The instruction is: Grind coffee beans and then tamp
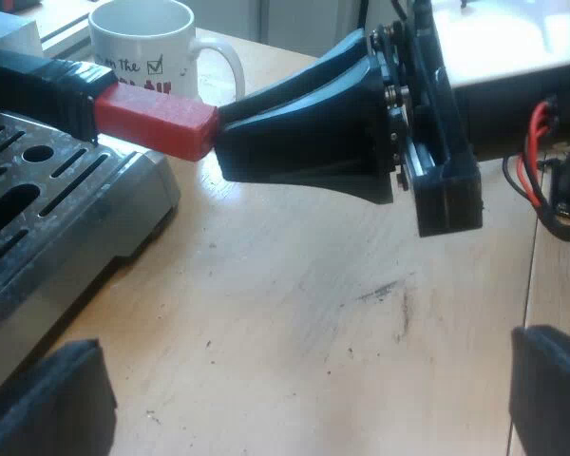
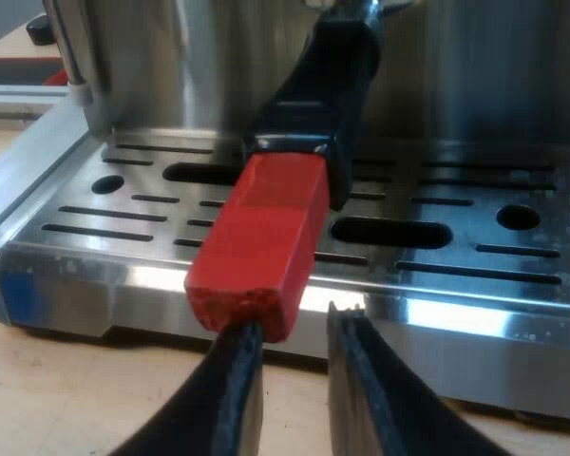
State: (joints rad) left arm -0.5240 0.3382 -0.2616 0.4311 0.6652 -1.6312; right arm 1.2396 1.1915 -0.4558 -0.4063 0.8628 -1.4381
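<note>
The holder's dark handle [image 2: 323, 85] is locked into the espresso machine's front, and its red end [image 2: 256, 247] juts out over the drip tray [image 2: 475, 275]. My right gripper [image 2: 290, 328] sits at the tip of the red end, its fingers [image 2: 230, 399] a narrow gap apart with nothing between them. From the left wrist view the right gripper [image 1: 230, 142] meets the red end [image 1: 157, 123] beside the tray [image 1: 57, 209]. My left gripper [image 1: 304, 399] hangs wide open over the bare wooden table [image 1: 294, 304], some way back from the handle.
A white mug [image 1: 147, 47] with printed writing stands on the table just beyond the red end and the tray's corner. A steam wand [image 2: 71, 57] hangs at one side of the machine's front.
</note>
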